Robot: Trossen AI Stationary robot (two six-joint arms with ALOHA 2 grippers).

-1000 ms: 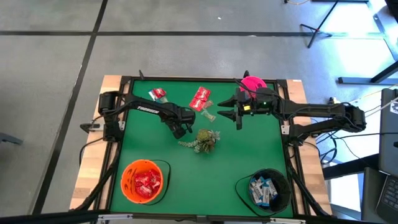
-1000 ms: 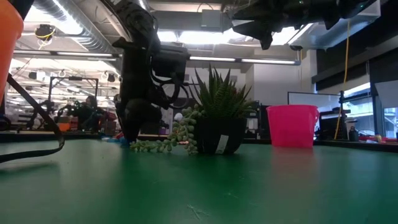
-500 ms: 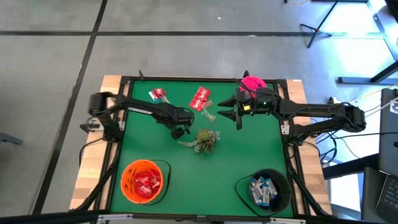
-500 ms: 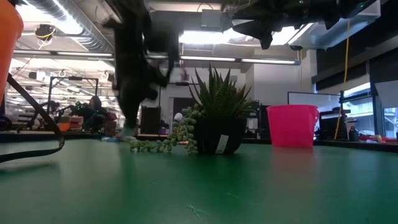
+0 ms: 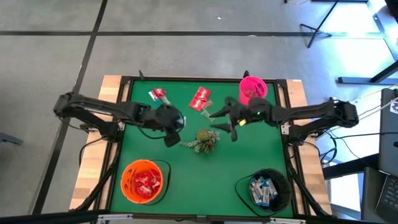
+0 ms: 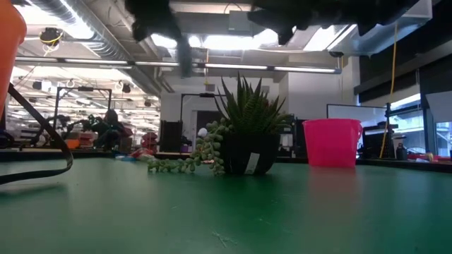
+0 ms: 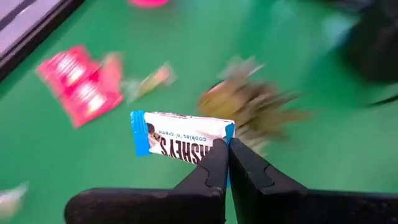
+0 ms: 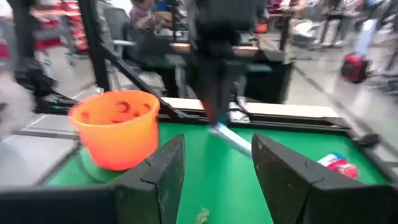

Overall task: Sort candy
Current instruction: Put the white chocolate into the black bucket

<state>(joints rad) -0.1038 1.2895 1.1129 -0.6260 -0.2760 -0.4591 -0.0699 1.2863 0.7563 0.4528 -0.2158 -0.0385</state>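
My left gripper (image 5: 170, 138) is shut on a white-and-blue candy packet (image 7: 180, 140), above the mat to the left of the green plant (image 5: 202, 140). The packet also shows in the right wrist view (image 8: 231, 138). My right gripper (image 5: 219, 122) is open and empty, hovering just right of the loose candy. Two red packets (image 5: 200, 98) (image 5: 158, 94) and a small clear-wrapped piece (image 5: 208, 115) lie flat on the far part of the mat. My left gripper pinches the packet at one short end (image 7: 214, 144) between its two fingertips. The fingers come from above, pointing down. The packet sticks out sideways from the fingertips, slightly tilted and lifted clear of the mat.
An orange bowl (image 5: 143, 180) with red candy stands near left. A black bowl (image 5: 266, 188) with white-and-blue packets stands near right. A pink cup (image 5: 252, 88) stands at the far right. The potted plant (image 6: 247, 134) sits mid-table with a trailing sprig.
My left gripper has risen from the mat with the white-and-blue packet and drawn a little toward the table's left, lifting the packet clear. My right gripper has moved toward the table's left and slightly nearer, toward the plant.
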